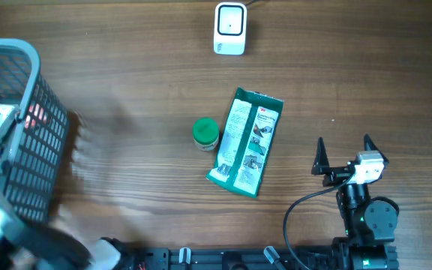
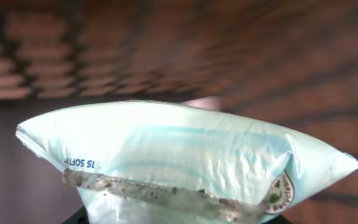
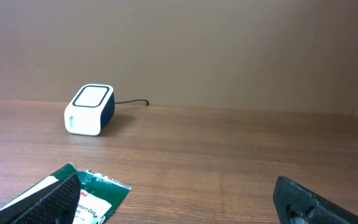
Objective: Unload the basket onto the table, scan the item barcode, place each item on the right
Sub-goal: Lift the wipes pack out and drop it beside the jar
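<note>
— Where is room left on the counter (image 1: 126,67)?
— Bare wood is seen between the scanner (image 1: 229,28), far, and the green packet (image 1: 246,142) and jar (image 1: 205,133), centre. Left is blocked by the basket (image 1: 43,150), its mesh close behind a pale packet (image 2: 179,155).

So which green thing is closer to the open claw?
The flat green packet. It lies between the small round green-lidded jar and the right gripper, so the jar is farther away.

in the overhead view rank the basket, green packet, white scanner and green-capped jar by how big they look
1. basket, largest even with the frame cutting it off
2. green packet
3. white scanner
4. green-capped jar, a little smaller than the scanner
</note>
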You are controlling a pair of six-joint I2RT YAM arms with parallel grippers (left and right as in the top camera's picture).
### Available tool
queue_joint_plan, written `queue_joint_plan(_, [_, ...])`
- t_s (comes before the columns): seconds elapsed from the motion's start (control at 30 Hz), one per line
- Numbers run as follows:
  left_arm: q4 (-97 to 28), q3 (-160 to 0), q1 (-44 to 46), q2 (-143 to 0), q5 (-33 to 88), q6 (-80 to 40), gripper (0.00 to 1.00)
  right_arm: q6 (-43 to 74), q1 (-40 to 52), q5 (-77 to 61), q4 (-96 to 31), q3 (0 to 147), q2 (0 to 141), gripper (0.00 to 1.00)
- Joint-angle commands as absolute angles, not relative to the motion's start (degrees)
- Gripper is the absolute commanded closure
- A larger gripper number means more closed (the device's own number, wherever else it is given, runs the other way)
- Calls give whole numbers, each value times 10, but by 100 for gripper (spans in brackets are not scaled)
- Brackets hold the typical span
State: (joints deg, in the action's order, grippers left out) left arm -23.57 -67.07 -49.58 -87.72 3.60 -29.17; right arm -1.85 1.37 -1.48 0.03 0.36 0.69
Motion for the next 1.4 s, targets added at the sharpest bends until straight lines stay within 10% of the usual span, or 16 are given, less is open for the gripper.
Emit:
queue_joint_plan(0.0, [-217,-675,-482,-690,168,-379,59,-26,16,-22,1,3,4,0])
queue_joint_plan(0.33, [-441,-674,-201,-483,255,-339,57,-26,16,-22,2,3,4,0])
queue_joint_plan(0.53, [-519,-568,118,-557,57,-338,57,-26,16,-22,1,3,4,0])
queue_joint_plan(0.83, [-411,-485,344,-808,-21,-592,50,-26,16,-22,1,3,4,0])
queue_joint_plan(0.87, [-394,-485,355,-821,-14,-592,39,-26,16,-22,2,3,4,0])
queue_joint_plan(0.9, [-371,-485,369,-835,-11,-592,5,-26,16,-22,1,3,4,0])
queue_joint_plan(0.93, [-362,-489,377,-839,-12,-592,0,-26,16,-22,1,3,4,0])
queue_joint_plan(1.37, [-666,-927,133,-655,-310,-469,0,-26,16,-22,1,3,4,0])
